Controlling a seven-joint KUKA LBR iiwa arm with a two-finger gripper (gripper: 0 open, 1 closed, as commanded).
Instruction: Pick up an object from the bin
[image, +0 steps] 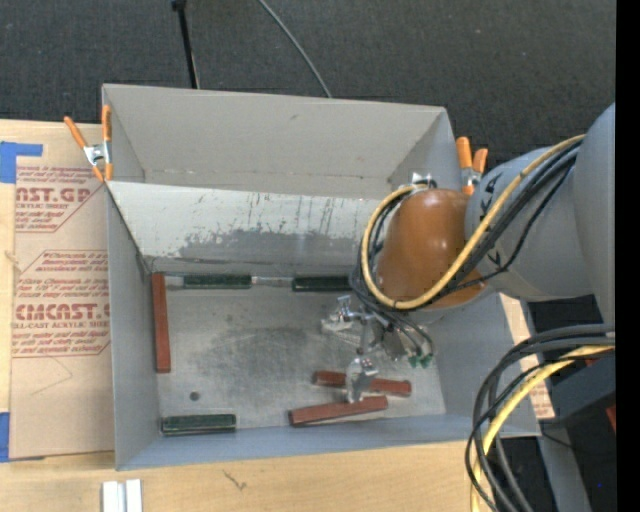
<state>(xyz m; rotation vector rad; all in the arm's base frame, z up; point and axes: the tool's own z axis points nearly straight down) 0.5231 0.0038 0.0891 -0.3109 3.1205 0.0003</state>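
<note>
Jaws over red sticks (392, 387) in bin (135, 300).

Txt: red print on cardboard (50, 250).
We read "CAST.GP" & "-CAST ACRYLIC"; rest too small to read.

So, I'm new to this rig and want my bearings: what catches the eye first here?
The arm's orange wrist cover stands out at the right of the bin, with the gripper over two reddish-brown sticks near the front right. Another reddish-brown stick lies along the left wall.
</note>
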